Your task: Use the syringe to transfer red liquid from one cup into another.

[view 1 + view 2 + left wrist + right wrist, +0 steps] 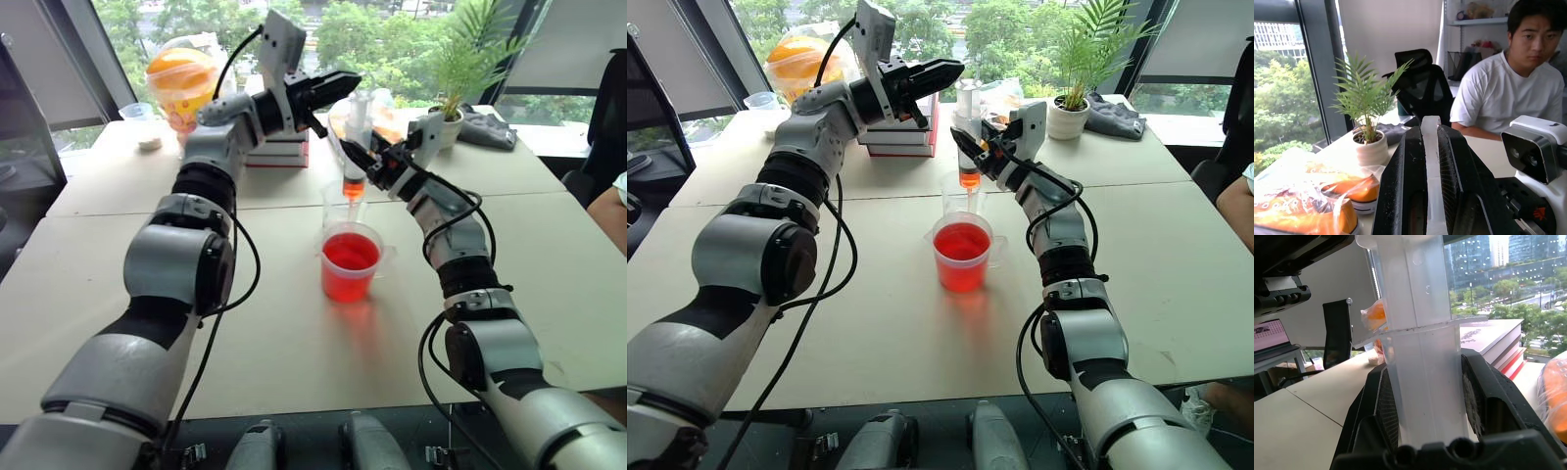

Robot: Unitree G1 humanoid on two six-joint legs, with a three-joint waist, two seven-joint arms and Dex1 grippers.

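Note:
The syringe stands upright over the middle of the table, its orange-filled tip just above the narrower clear cup. My right gripper is shut on the syringe's barrel, with a finger pad against each side. At the top of the syringe, my left gripper is shut on the pale plunger. In front of the narrow cup stands the wide cup, which holds the red liquid.
A stack of books lies behind the cups. At the back are a bag of orange things and a potted plant, and a grey cloth lies at the back right. A person sits by the table's right side.

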